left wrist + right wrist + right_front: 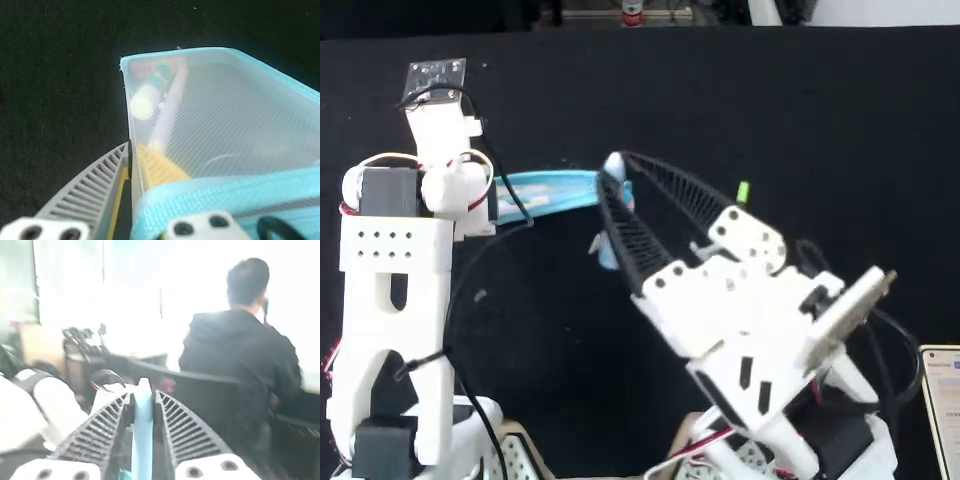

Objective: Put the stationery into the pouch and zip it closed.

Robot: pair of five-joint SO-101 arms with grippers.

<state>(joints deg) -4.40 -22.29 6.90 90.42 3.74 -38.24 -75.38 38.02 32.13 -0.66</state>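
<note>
The teal-edged translucent pouch (555, 192) is held by the left arm over the black table. In the left wrist view the pouch (225, 115) holds several pieces of stationery (160, 95), among them a white pen and a round pale piece. My left gripper (132, 150) is shut on the pouch's wall at one end, and from above it (492, 205) is mostly hidden under its wrist. My right gripper (610, 175) is shut on a pale blue pen-like piece of stationery, clamped between its black fingers (180, 430).
A small green object (743, 192) lies on the table just beyond the right arm. A phone (945, 400) sits at the right edge. The black table (720, 90) stretches out behind the pouch.
</note>
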